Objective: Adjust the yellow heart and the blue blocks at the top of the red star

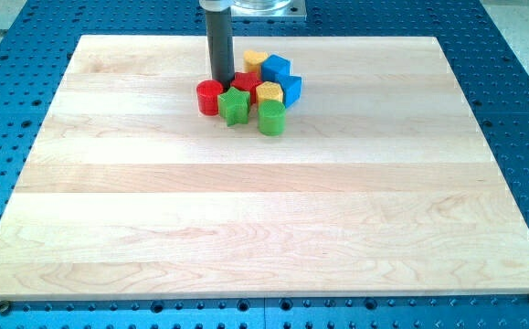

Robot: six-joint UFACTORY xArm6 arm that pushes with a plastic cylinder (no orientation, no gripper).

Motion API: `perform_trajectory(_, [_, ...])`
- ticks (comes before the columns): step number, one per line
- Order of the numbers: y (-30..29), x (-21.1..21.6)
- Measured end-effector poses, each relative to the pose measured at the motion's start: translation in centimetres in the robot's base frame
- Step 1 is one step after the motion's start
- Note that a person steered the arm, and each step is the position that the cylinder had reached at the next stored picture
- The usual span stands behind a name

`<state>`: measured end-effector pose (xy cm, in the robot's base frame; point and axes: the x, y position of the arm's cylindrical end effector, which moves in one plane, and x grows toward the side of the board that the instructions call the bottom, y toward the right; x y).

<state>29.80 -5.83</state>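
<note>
no gripper here so no jaw state to tell; my tip (221, 82) sits touching the red cylinder (209, 96), just left of the red star (246, 84); yellow heart (254, 61) and blue blocks (276, 68) huddle above it on the wooden board (246, 210)

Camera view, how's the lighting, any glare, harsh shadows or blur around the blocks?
Camera view: lighting is even and soft, with only short, faint shadows under the cluster; no strong glare on the wooden board; my tip and the yellow heart, blue blocks and red star look reasonably sharp; the board's far edge appears narrower, from perspective.
</note>
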Motion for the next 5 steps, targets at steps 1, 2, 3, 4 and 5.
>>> perform_trajectory(1, [-2.8, -3.2])
perform_trajectory(2, [1.4, -5.8])
perform_trajectory(3, [6.6, -6.4])
perform_trajectory(4, [4.4, -3.7])
perform_trajectory(5, [3.3, -2.0])
